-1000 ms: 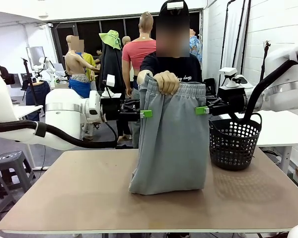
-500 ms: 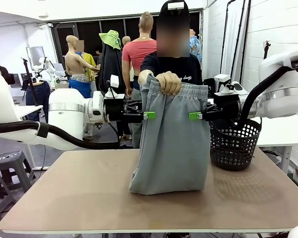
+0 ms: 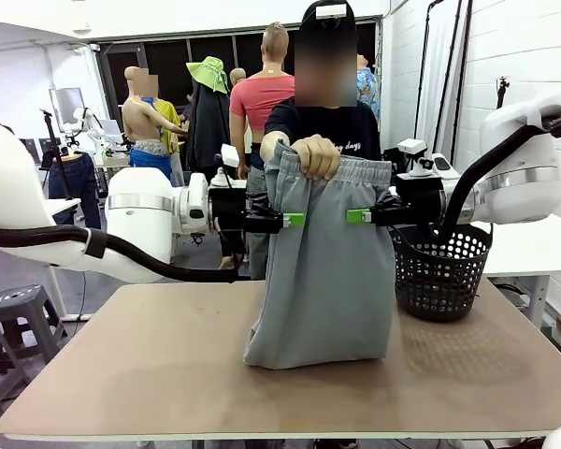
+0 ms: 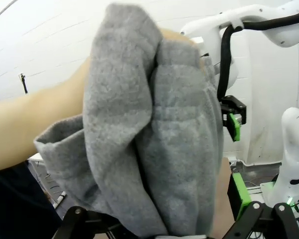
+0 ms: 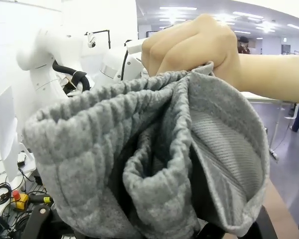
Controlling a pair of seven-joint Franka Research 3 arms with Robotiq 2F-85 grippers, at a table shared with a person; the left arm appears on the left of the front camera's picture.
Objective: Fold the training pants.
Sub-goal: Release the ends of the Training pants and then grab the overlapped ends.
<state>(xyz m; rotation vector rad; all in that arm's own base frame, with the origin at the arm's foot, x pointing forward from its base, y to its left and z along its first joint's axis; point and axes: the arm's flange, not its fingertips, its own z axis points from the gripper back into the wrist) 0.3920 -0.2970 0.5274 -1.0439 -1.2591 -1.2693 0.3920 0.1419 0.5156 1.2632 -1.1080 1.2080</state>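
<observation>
The light grey training pants (image 3: 323, 271) hang upright from a person's hand (image 3: 316, 154) that grips the gathered waistband; their lower end rests bunched on the table (image 3: 168, 355). My left gripper (image 3: 293, 221) reaches in level at the pants' left edge, just below the waistband. My right gripper (image 3: 359, 216) meets the right edge at the same height. In the left wrist view, grey cloth (image 4: 154, 129) lies between the open fingers (image 4: 237, 191). In the right wrist view, the waistband (image 5: 139, 149) sits between widely spread fingers, with the hand (image 5: 189, 47) above.
A black mesh basket (image 3: 442, 271) stands on the table's right side, just behind my right arm (image 3: 514, 168). The person stands at the far edge. White tables and other gear lie beyond.
Both grippers have closed in on the pants from either side, the left moving right and the right moving left. Their green pads now overlap the cloth's edges. The person's hand has stayed put.
</observation>
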